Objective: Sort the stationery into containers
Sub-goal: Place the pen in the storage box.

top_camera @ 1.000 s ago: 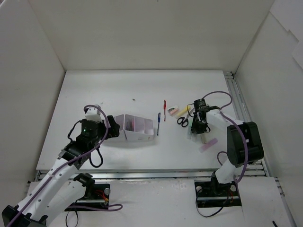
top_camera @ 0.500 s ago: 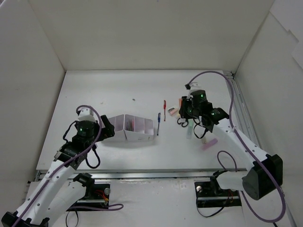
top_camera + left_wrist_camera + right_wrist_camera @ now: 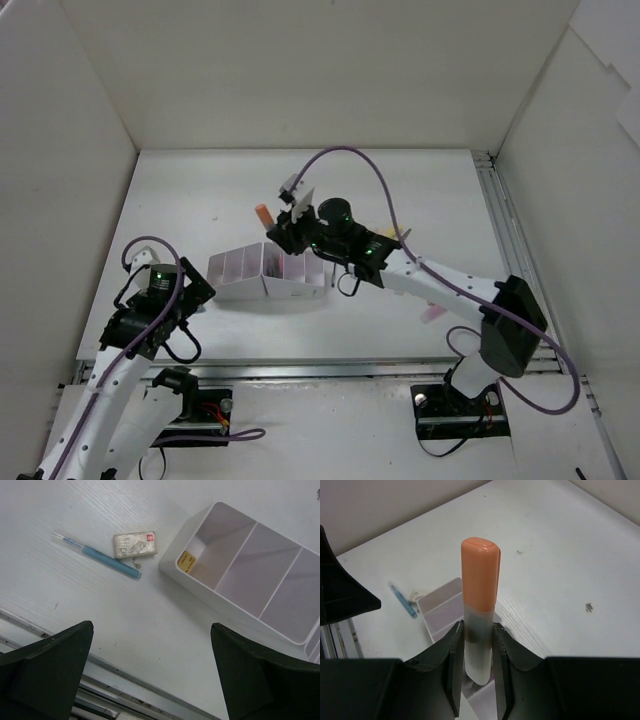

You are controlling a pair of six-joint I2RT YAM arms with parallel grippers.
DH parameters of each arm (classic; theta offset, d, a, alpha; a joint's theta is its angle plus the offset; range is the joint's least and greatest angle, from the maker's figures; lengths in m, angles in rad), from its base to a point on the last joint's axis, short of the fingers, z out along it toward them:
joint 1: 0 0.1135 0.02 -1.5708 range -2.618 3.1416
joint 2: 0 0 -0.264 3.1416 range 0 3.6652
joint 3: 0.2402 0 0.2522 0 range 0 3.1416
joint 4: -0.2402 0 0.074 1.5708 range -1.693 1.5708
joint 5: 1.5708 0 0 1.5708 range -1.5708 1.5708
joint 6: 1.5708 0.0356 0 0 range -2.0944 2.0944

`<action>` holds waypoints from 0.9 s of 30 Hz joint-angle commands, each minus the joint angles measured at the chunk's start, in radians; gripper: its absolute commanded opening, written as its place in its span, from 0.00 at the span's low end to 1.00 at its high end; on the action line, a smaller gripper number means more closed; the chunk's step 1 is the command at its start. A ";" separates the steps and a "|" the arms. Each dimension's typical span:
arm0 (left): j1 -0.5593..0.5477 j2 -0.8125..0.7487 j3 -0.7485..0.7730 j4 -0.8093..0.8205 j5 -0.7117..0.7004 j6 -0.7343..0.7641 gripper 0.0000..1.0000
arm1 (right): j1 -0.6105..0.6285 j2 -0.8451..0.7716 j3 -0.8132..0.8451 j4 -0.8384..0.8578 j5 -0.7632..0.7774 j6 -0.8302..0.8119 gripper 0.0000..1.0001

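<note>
My right gripper point(image 3: 278, 228) is shut on an orange-capped marker point(image 3: 263, 213) and holds it above the white organizer point(image 3: 240, 283). In the right wrist view the marker point(image 3: 480, 590) stands upright between the fingers of that gripper point(image 3: 479, 640), with the organizer's compartments point(image 3: 442, 611) below. My left gripper point(image 3: 188, 292) is open and empty, low, just left of the organizer. In the left wrist view the left gripper point(image 3: 152, 680) faces bare table, with the organizer point(image 3: 200, 587) at the upper right. A blue pen point(image 3: 102, 559) and a pale eraser point(image 3: 135, 545) lie left of it.
A pink marker point(image 3: 432, 312) lies on the table at the right, and a yellow item point(image 3: 400, 235) shows behind the right arm. Something pink point(image 3: 283, 262) sits in an organizer compartment. The table's metal front rail point(image 3: 100, 672) runs close under the left gripper.
My right arm swung left from the scissors area, carrying the orange marker to above the organizer. My left arm drew back from the organizer toward the near left.
</note>
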 commanded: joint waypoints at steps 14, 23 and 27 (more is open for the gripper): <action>0.118 -0.024 -0.033 -0.098 0.039 -0.101 0.99 | 0.064 0.348 0.199 0.334 -0.134 -0.027 0.00; 0.136 -0.025 -0.041 -0.118 0.027 -0.153 1.00 | 0.073 0.298 0.084 0.374 -0.120 -0.022 0.03; 0.146 -0.029 -0.047 -0.131 0.013 -0.173 0.99 | 0.076 0.290 0.059 0.375 -0.126 -0.023 0.06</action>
